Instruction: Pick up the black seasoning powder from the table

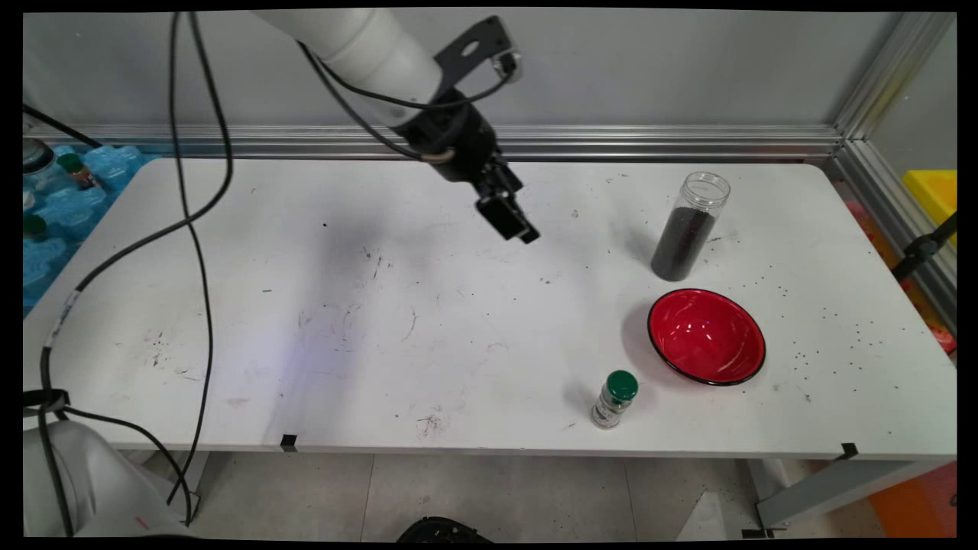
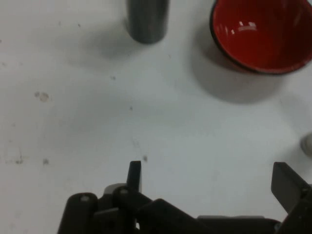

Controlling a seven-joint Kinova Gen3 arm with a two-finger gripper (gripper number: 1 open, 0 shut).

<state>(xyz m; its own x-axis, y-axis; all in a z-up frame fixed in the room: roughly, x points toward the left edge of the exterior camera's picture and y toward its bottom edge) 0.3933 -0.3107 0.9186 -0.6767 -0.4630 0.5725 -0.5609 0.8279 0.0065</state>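
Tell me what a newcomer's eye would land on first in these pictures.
The red bowl stands out most, bright on the white table toward its right side. Just behind it stands a clear jar without a lid, mostly full of dark grains, and in front of it a small green-capped bottle near the table's near edge. The black gripper hangs open above the table's middle, holding nothing.

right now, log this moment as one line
gripper: open, empty, above table | nearest: tall jar of dark grains, lidless | red bowl: empty | green-capped bottle: upright
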